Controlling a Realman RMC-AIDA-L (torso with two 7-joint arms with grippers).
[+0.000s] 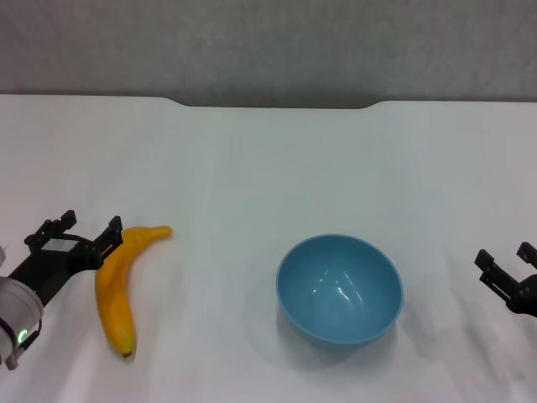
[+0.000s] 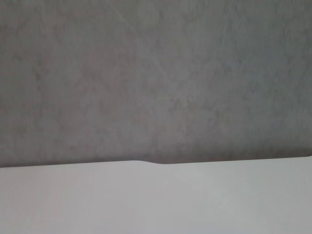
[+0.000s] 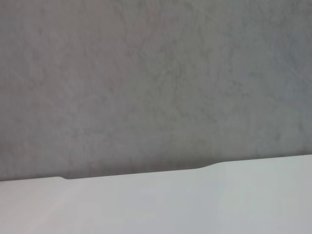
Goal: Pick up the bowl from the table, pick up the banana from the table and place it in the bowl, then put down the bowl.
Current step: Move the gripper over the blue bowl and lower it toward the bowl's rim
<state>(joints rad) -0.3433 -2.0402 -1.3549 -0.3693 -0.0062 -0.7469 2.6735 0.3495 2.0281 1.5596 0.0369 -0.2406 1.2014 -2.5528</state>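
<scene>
Bowl [image 1: 340,290] sits upright on the table [image 1: 252,159], near edge, right of centre, nothing in it. Banana [image 1: 120,285] lies flat on the table to the left, well apart from the bowl, dark tip toward the near side. Left gripper [image 1: 87,234] is at the near left, fingers apart, right finger just at the banana's far end, holding nothing. Right gripper [image 1: 507,264] is at the near right edge, well apart from the bowl, fingers apart, holding nothing. Both wrist views show only table and the grey wall [image 2: 156,78].
</scene>
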